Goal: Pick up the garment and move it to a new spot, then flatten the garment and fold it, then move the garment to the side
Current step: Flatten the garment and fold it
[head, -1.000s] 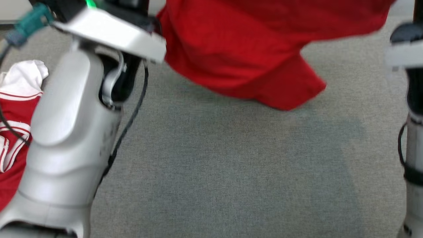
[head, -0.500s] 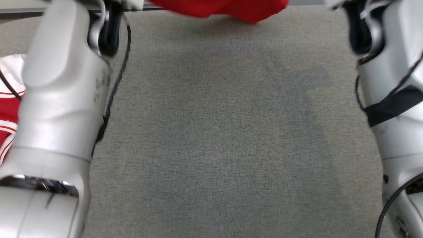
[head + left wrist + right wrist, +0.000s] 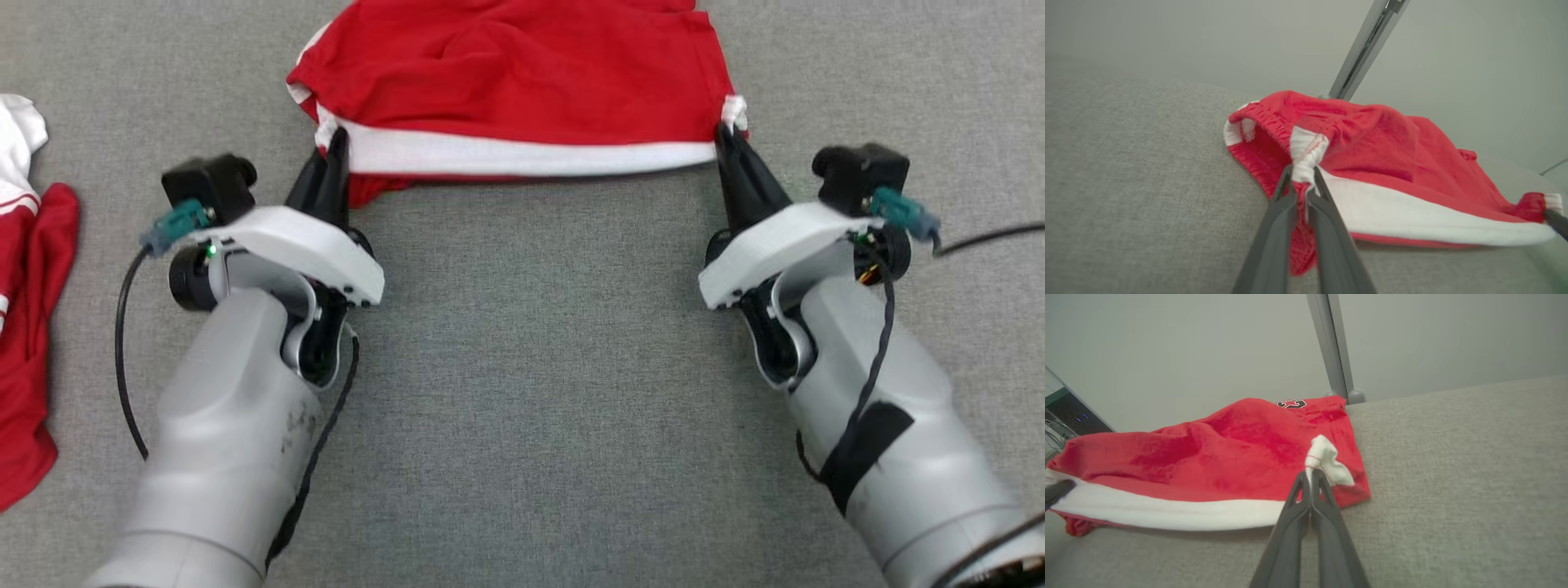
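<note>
Head view: left pincer (image 3: 335,137), right pincer (image 3: 727,132) pinch garment (image 3: 522,73) at hem ends.

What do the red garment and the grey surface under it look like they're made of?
Red garment: soft matte knit, likely cotton or jersey; it creases and drapes, white band stitched at its edge. Grey surface: matte woven fabric covering, judging by its fine speckled weave.
</note>
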Tool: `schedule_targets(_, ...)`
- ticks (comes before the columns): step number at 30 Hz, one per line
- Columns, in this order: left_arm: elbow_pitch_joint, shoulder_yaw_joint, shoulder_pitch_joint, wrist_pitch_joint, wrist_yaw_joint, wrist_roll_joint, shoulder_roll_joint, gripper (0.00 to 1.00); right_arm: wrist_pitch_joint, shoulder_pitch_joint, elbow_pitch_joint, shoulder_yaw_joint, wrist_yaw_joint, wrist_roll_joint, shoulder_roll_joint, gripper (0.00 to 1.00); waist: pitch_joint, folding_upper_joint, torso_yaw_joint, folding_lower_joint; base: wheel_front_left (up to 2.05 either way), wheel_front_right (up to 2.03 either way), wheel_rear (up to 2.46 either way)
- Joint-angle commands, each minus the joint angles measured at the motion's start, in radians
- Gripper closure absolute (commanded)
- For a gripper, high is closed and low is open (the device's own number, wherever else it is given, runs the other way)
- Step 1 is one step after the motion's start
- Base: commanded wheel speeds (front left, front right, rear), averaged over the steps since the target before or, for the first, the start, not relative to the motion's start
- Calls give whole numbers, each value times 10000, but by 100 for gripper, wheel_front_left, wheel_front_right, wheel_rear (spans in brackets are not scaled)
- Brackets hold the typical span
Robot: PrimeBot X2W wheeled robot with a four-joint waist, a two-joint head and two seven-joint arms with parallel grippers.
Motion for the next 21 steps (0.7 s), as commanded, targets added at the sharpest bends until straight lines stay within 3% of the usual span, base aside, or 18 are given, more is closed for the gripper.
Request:
schedule_targets(1,-336,94,384,-15,-27,155,51,100,-106,391,-561,61,-7,70,-105,100,-38,0,-19,0,0,0,0)
schedule_targets(9,-2757,489,3306,-11,-32,1215,67,100,-101,3999,-4018,-428,-10,-446,-966,100,-861,0,-31,0,0,0,0)
schedule_targets(16,-4556,594,5717,-18,-16,1855,384,100,-100,7257,-6395,-1540,-18,-909,-938,100,-2011,0,-59,0,0,0,0)
schedule_targets(21,-6172,652,7254,304,393,1805,792,100,501,9309,-8219,-2370,-23,-1315,-750,100,-2623,0,-38,0,0,0,0)
